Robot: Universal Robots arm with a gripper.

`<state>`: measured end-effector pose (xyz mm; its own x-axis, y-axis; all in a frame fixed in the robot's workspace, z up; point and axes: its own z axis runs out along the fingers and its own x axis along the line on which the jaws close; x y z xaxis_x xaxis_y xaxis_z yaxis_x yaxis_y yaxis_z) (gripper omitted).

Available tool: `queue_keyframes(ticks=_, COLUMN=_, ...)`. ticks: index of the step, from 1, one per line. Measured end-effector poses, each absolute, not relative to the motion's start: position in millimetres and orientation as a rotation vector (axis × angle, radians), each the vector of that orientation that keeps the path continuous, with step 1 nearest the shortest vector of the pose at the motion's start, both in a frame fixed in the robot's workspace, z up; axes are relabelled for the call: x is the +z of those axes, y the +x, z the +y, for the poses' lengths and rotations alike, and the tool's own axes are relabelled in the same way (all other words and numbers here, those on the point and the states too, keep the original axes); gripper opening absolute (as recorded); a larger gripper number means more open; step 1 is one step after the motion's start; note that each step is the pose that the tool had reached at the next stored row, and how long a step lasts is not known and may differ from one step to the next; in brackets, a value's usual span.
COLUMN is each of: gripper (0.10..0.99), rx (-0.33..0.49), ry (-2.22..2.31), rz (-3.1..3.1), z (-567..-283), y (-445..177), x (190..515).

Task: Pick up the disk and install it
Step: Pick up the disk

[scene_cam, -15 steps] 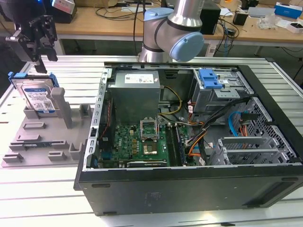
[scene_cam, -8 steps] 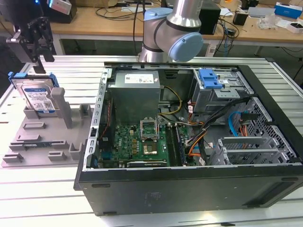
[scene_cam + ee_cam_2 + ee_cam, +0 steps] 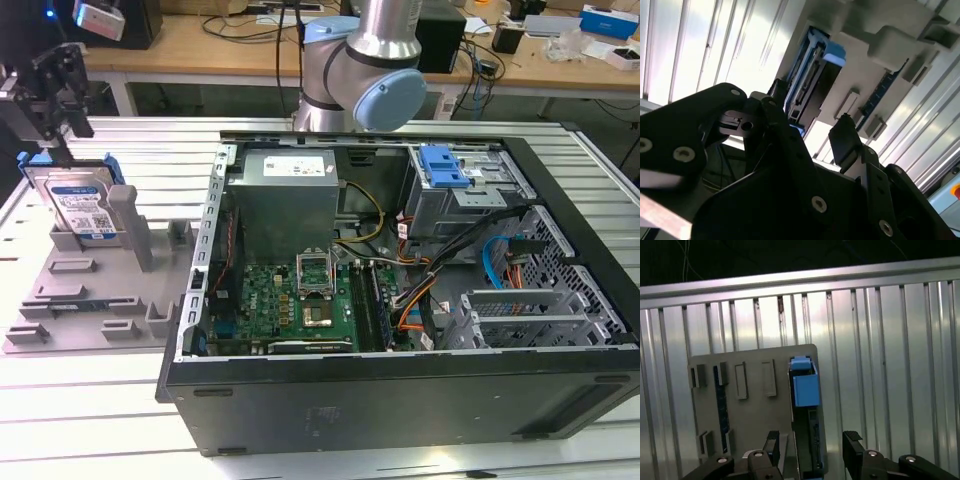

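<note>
disk (image 3: pixel 82 205) upright in grey rack (image 3: pixel 60 290), exterior view's upper left | lined up between jaws, gaps both sides | gripper (image 3: pixel 66 135) jaws wide, holding nothing

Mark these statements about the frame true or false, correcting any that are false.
1. The disk stands on edge in the grey holder, outside the computer case. True.
2. The pincer is shut on the disk. False: it is open, with its fingers on either side of the disk.
3. The computer case lies open with its motherboard exposed. True.
4. The disk is seated inside the computer case. False: it sits in the grey holder at the exterior view's left, beside the case.
</note>
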<state>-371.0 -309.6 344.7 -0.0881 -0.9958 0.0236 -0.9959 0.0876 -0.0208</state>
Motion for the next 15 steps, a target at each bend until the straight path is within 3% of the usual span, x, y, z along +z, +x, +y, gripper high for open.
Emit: queue_keyframes(ticks=15, gripper=0.616, rx=0.049, ry=2.242, rz=-2.198, z=-311.0, y=-401.3, x=330.9)
